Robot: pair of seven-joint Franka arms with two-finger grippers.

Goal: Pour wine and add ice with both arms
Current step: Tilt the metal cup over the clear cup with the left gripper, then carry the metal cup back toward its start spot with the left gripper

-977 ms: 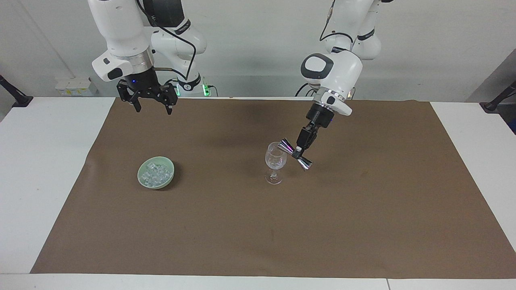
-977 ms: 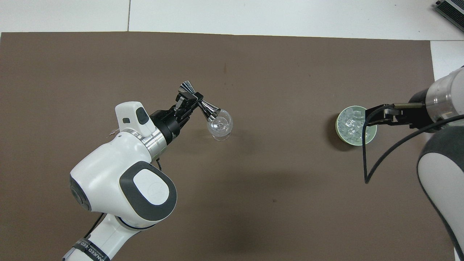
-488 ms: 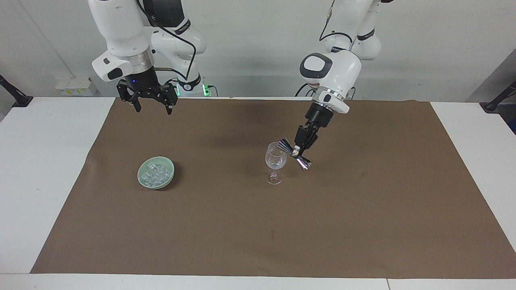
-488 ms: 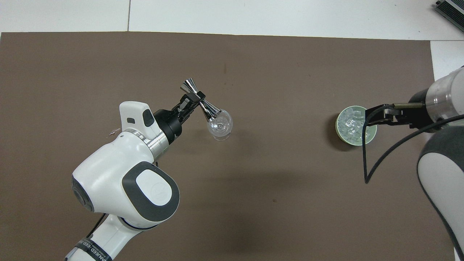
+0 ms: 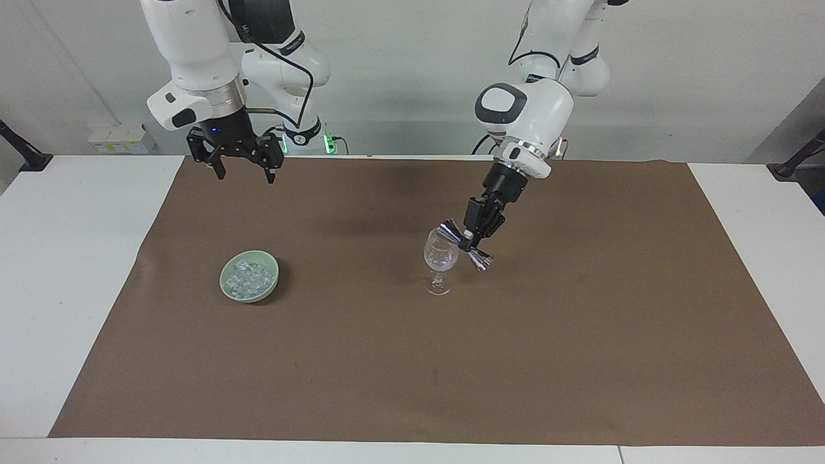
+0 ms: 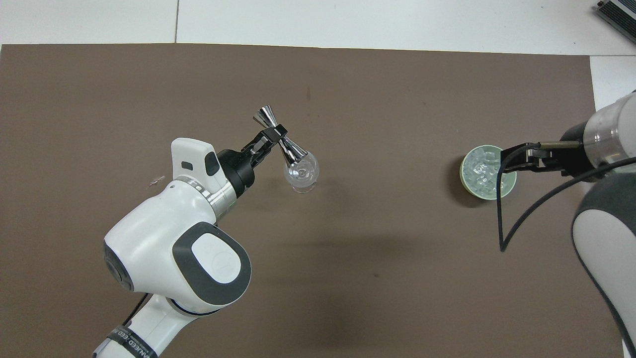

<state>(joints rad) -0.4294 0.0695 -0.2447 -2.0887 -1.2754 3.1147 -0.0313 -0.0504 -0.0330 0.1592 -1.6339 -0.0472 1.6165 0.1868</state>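
Right gripper [image 5: 245,174] jaws spread wide, empty, unmoved since a second ago, hanging above bowl of ice; right arm waits. Pale green bowl [image 5: 227,283] of ice [image 5: 251,277] sits on brown mat toward right arm's end, unchanged. Stemmed glass [image 5: 441,258] stands near mat centre, same spot. Left gripper [image 5: 472,236] clamped on waist of silver jigger [image 5: 465,245], has swung jigger steeper, one cup end at glass rim; left arm's wrist has shifted slightly toward glass.
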